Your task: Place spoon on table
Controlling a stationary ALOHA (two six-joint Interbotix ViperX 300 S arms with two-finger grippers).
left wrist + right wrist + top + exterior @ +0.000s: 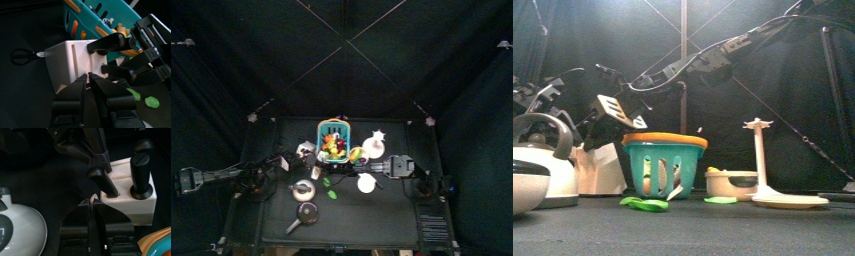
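The matte black counter lies flat and rectangular, its long axis running from left to right in the top view. On its left half stands a smooth white block with rounded black handles rising at a slant from its slots. No spoon bowl shows, so the spoon cannot be picked out. Just beside the block is a teal slotted plastic basket with an orange rim. The left claw is closed and empty, close to the block. The right claw is at one handle. I cannot tell whether it grips it.
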